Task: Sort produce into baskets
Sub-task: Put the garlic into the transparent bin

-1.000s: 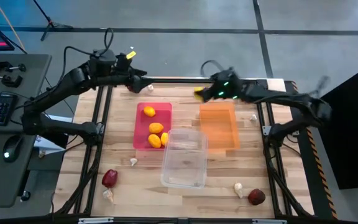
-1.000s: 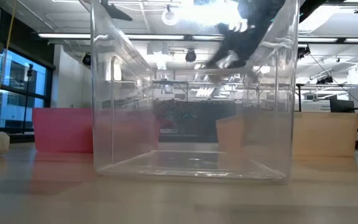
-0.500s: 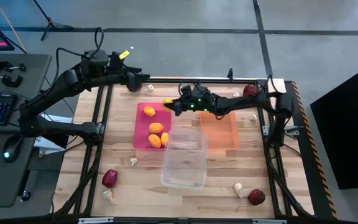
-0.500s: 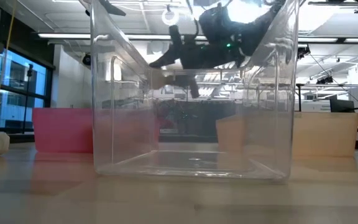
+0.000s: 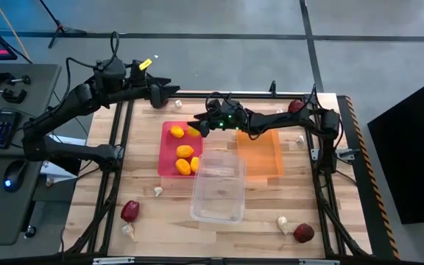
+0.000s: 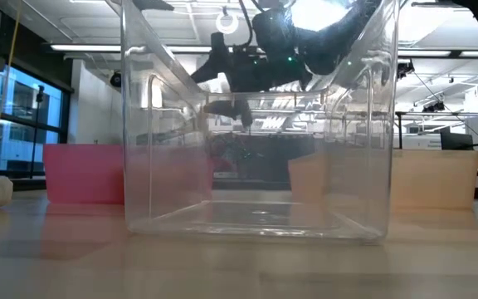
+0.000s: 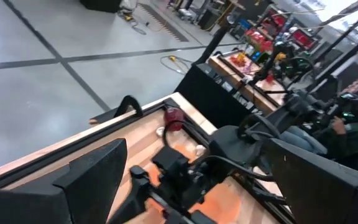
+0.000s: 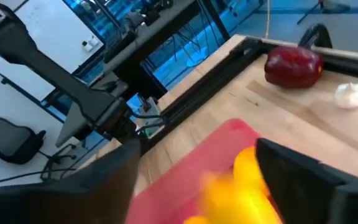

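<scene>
My right gripper (image 5: 199, 126) reaches across from the table's right and hangs over the far right corner of the pink bin (image 5: 166, 151), its fingers spread (image 8: 197, 148). A yellow lemon (image 8: 238, 190) shows blurred between them, and in the high view it sits just below the fingertips (image 5: 194, 132). Several more lemons (image 5: 185, 152) lie in the pink bin. The orange bin (image 5: 260, 154) stands to the right of the pink one. The clear bin (image 5: 218, 188) stands in front of both. My left gripper (image 5: 169, 94) waits open (image 7: 197, 146) above the table's far left corner. My right gripper has its fingers on either side of the lemon (image 8: 253, 177), coming from the table's right and slanting down. The lemon is narrower than the gap and blurred. Whether one finger touches it I cannot tell.
Loose produce lies around the bins: beets at near left (image 5: 129, 211), near right (image 5: 303, 233) and far right (image 5: 296, 107), and garlic bulbs (image 5: 158, 191), (image 5: 282, 222), (image 5: 300, 138), (image 5: 178, 104). In the low view the clear bin (image 6: 256, 124) fills the foreground.
My right gripper has swung from above the orange bin's far edge toward the table's left, carrying the lemon. It now hangs over the pink bin's far right corner. The lemon now shows lower, just under the fingertips.
</scene>
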